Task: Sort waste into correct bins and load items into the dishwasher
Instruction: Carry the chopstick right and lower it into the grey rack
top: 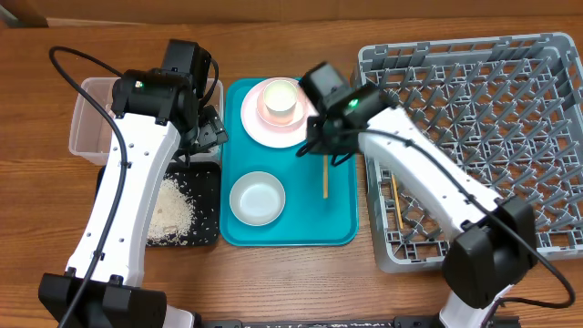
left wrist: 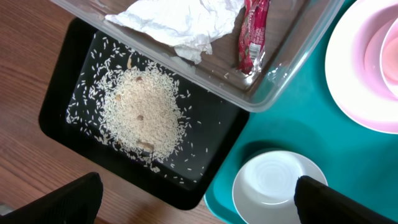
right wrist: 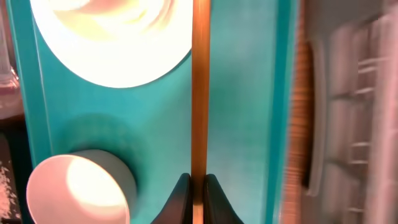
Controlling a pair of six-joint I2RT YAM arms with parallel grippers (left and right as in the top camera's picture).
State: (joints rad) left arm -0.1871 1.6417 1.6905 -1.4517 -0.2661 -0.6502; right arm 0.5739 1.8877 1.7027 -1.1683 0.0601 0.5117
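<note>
Your right claw (right wrist: pixel 198 198) sits closest to its wrist camera, its two fingertips pressed together on a wooden chopstick (right wrist: pixel 199 93) that runs straight away from them up the picture. You cannot tell from that view whether the stick is lifted or resting on the teal tray (right wrist: pixel 249 124). On one side of the stick lie a white bowl (right wrist: pixel 81 190) and the pink plate (right wrist: pixel 112 37). On the other side, past a strip of table (right wrist: pixel 303 112), is the blurred grey dish rack (right wrist: pixel 360 124).

Look to the overhead view for two things the wrist cameras miss or cut off. A second chopstick (top: pixel 397 205) lies inside the rack near its left wall, and a small cup (top: pixel 281 98) stands on the plate.

Look to the left wrist view for the contents of the clear tub (left wrist: pixel 292 68): a crumpled white napkin (left wrist: pixel 180 22) with a red snack wrapper (left wrist: pixel 252 34) just beside it. The wrapper carries pale print that is too small to read.

Rice (left wrist: pixel 143 112) is heaped in the black tray (left wrist: pixel 211 134), with loose grains scattered round the heap. That tray sits just beside the tub and the teal tray.

Your left claw (left wrist: pixel 198 186) hangs above all this with its fingers (left wrist: pixel 74 199) wide apart at the bottom corners of the picture and nothing between them. The rice lies ahead of one finger and the bowl sits close by the other
</note>
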